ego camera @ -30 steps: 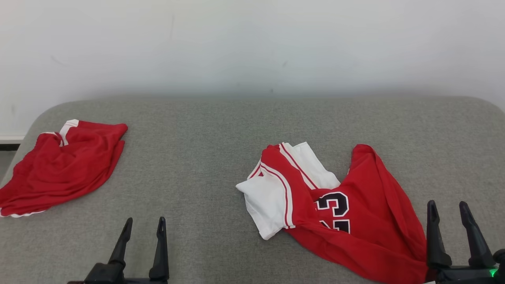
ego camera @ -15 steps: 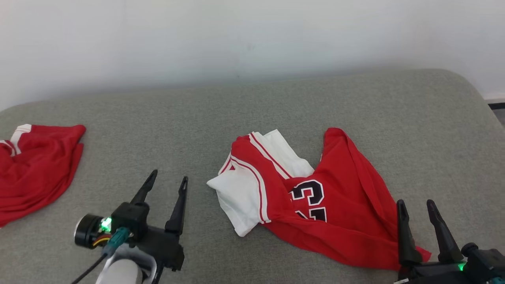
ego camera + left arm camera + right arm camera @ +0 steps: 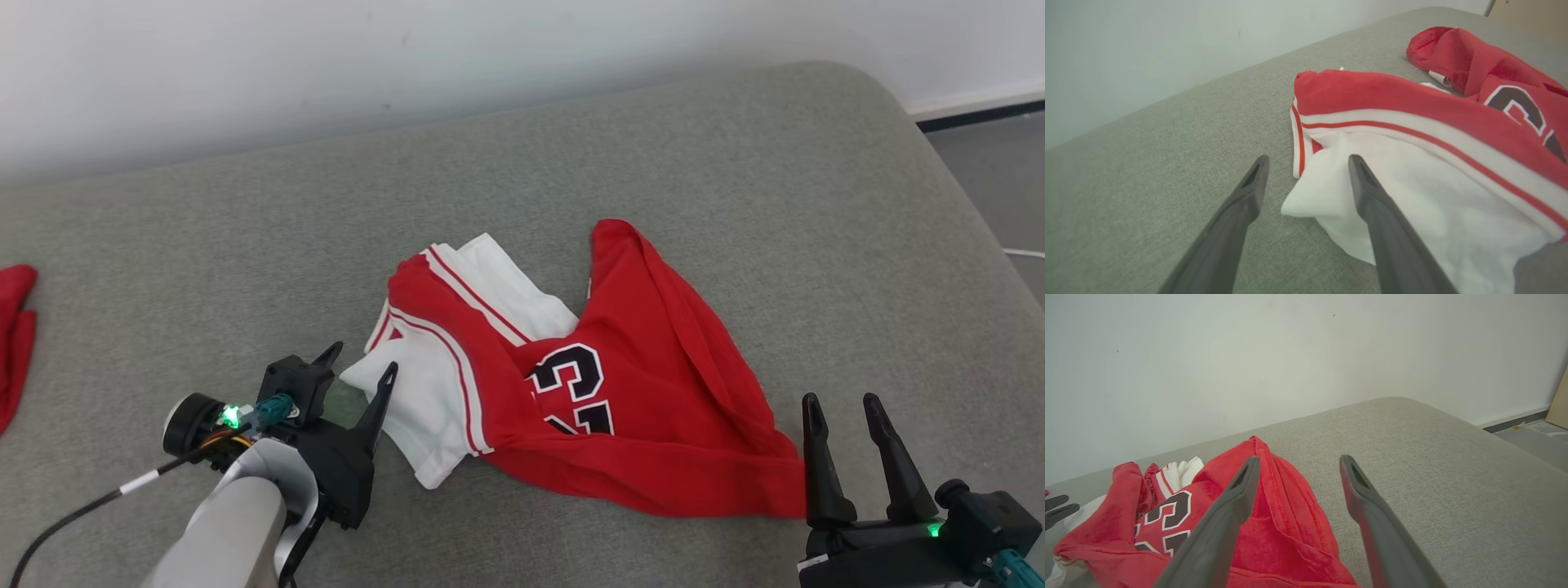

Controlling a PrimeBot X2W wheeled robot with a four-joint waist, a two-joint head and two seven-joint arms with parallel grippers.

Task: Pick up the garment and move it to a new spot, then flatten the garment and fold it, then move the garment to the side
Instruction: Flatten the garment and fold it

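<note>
Head view: crumpled red-and-white garment [image 3: 620,384] at centre of grey cushion [image 3: 694,163]; left gripper [image 3: 362,359], fingers spread and empty, at its white corner, 9 o'clock; right gripper [image 3: 841,400], likewise spread, beside its hem, 4 o'clock.

Soft, even light; faint shadows; garment [image 3: 1433,175] perhaps slightly blurred up close.

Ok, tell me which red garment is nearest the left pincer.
The jersey with the black number: its white corner lies by the left pincer. The other red garment lies far to its left.
</note>
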